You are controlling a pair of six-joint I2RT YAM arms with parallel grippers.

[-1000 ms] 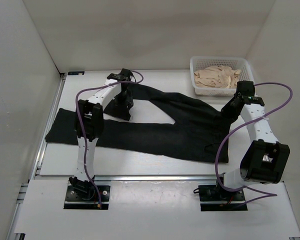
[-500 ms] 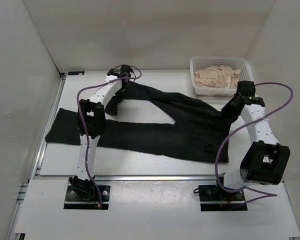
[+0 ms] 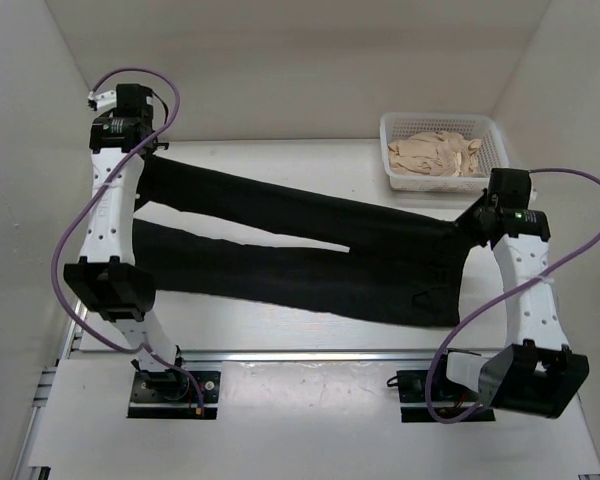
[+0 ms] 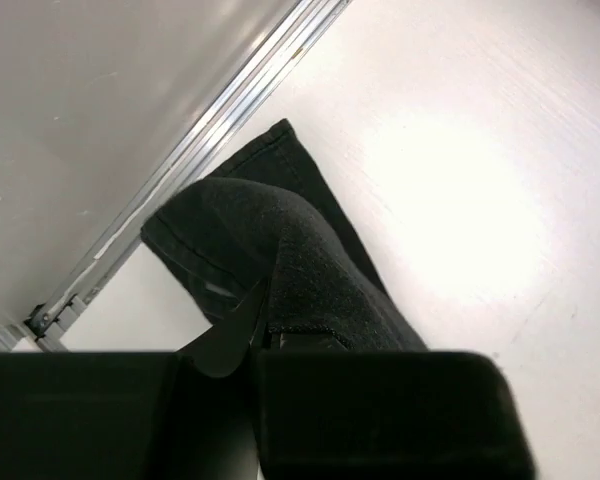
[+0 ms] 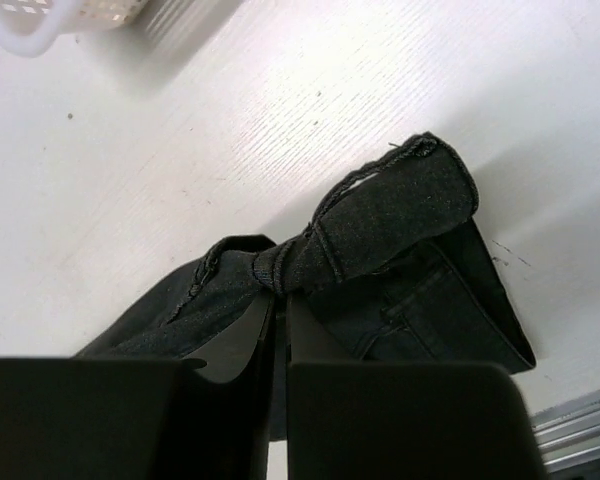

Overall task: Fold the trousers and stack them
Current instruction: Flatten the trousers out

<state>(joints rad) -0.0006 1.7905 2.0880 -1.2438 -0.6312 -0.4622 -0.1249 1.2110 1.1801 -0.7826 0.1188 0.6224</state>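
Observation:
The black trousers [image 3: 310, 245] lie spread across the table, legs pointing left and waist at the right. My left gripper [image 3: 145, 162] is at the far left, near the side wall. It is shut on the hem end of the far leg [image 4: 280, 250], which hangs raised from the shut jaws [image 4: 263, 322]. My right gripper [image 3: 469, 227] is shut on the far corner of the waistband. In the right wrist view the bunched waistband [image 5: 380, 225] sits in the gripper [image 5: 280, 300]. The left arm hides the near leg's end.
A white basket [image 3: 441, 118] with a beige cloth pile [image 3: 435, 152] stands at the back right, just beyond the right gripper; its corner [image 5: 40, 25] shows in the right wrist view. White walls close the left, back and right. A metal rail [image 4: 195, 150] runs along the left wall.
My left gripper shut on the far leg's end near the table's middle, then swung far left and up, pulling that leg out straight. The right gripper shifted slightly right, still holding the waistband.

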